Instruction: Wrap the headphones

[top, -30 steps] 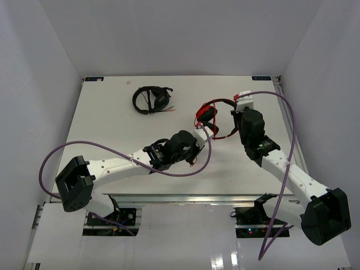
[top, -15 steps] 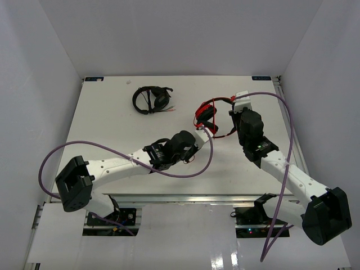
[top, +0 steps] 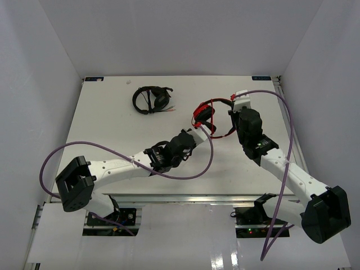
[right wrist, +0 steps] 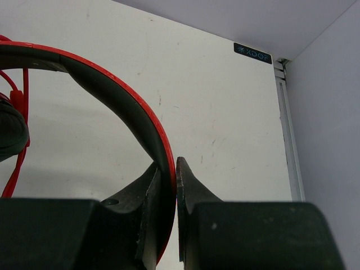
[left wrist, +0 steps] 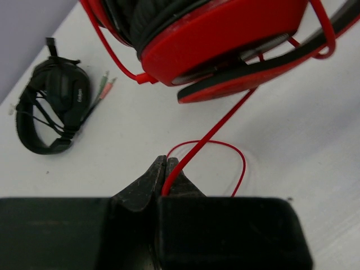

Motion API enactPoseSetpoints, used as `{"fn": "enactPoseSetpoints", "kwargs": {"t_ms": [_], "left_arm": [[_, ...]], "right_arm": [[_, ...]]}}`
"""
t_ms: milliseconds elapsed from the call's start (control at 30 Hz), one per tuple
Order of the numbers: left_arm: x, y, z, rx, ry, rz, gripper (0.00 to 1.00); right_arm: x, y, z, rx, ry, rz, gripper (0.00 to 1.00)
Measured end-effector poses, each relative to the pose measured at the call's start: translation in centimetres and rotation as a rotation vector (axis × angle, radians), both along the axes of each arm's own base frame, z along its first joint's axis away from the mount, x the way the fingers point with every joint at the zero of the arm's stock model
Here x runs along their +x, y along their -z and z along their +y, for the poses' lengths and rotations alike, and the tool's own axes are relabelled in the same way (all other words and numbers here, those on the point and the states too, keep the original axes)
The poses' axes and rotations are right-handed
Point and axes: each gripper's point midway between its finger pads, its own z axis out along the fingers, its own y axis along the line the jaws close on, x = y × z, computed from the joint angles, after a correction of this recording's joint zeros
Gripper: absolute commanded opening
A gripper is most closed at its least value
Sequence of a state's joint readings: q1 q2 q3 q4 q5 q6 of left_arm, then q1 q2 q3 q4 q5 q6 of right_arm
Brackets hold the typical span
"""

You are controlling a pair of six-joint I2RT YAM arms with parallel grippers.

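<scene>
The red headphones (top: 205, 114) are held above the table's right middle, ear cups black-padded. In the left wrist view the ear cup (left wrist: 214, 28) fills the top. My right gripper (right wrist: 167, 169) is shut on the red headband (right wrist: 107, 90); in the top view it (top: 235, 114) sits at the band's right end. My left gripper (left wrist: 165, 169) is shut on the thin red cable (left wrist: 216, 129), which runs up to the cup and loops on the table. In the top view the left gripper (top: 200, 131) is just below the headphones.
Black headphones (top: 151, 99) with their cable lie at the back left, also in the left wrist view (left wrist: 53, 104). Purple arm cables (top: 112, 149) arc over the table. The table's right edge rail (right wrist: 289, 129) is close to the right gripper.
The left gripper has moved a little toward the far side with the cable. The headphones and right gripper have hardly moved.
</scene>
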State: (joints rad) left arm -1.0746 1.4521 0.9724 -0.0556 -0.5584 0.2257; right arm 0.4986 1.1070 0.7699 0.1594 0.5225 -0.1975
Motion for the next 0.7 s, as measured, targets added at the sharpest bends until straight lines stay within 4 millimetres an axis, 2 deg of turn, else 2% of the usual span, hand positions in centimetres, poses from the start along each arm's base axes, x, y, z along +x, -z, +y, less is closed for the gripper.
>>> {"fn": "enactPoseSetpoints", "kwargs": {"t_ms": [100,300,567,700], "left_arm": [[0.8,-0.6,0.8,-0.009,-0.061,-0.062,0.13],[1.8,-1.7,1.8,-0.034,-0.146,-0.142,0.19],[2.3,-3.0,2.2,-0.066,-0.193,-0.198,0.23],[2.3,-3.5,2.3,-0.071,-0.198,-0.211,0.25]], "right_arm": [[0.1,-0.3,0.3,0.019,-0.004,0.012,0.08],[0.4,-0.2,0.5,0.056,0.000,0.049,0.08],[0.4,2.3,0.0,0.040,0.015,0.144,0.08],[0.3,2.8,-0.2,0.040,0.021,0.165,0.08]]}}
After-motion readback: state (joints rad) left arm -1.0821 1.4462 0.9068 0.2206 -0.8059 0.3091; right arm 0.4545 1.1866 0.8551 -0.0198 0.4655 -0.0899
